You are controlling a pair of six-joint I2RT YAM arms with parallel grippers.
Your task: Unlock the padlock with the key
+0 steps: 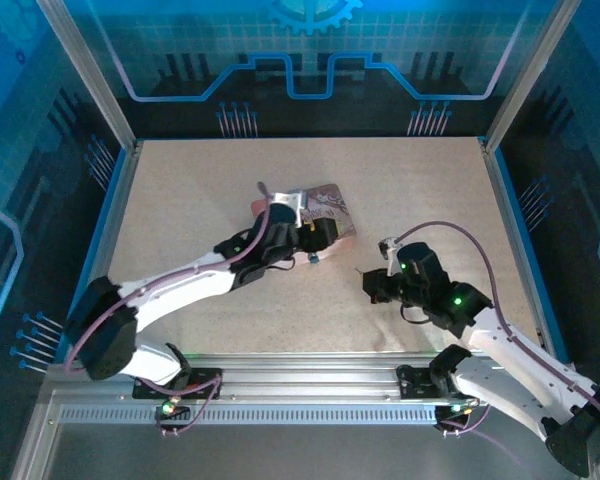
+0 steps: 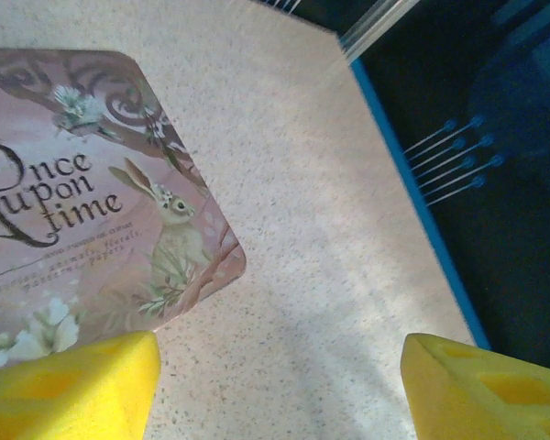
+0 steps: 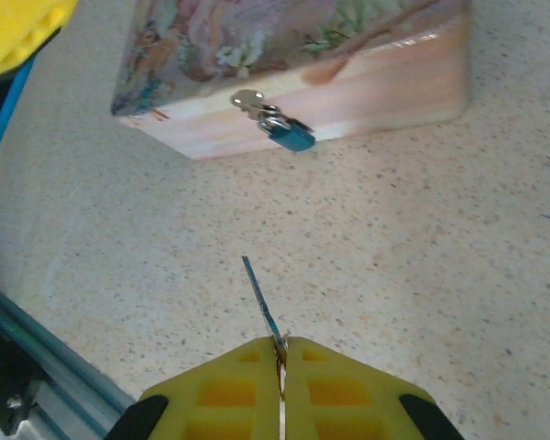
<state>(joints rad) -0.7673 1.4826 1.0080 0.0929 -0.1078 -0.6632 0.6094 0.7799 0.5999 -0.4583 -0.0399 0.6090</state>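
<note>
The tiny blue padlock (image 3: 293,136) hangs from the silver hasp on the front wall of the pink tin (image 3: 348,87), and it shows as a blue speck (image 1: 313,259) from above. My right gripper (image 3: 281,344) is shut on the key (image 3: 259,293), whose thin grey blade sticks out ahead, pointing toward the padlock with bare table between them. From above, the right gripper (image 1: 366,283) sits to the right of and nearer than the tin. My left gripper (image 2: 280,394) is open over the tin's corner with nothing between its yellow fingers (image 2: 73,385).
The illustrated tin lid (image 2: 73,183) reads "Once upon a time". The tin (image 1: 320,218) lies mid-table under the left arm. A blue raised edge (image 2: 412,183) borders the speckled table on the right. A metal rail (image 1: 300,400) runs along the near edge.
</note>
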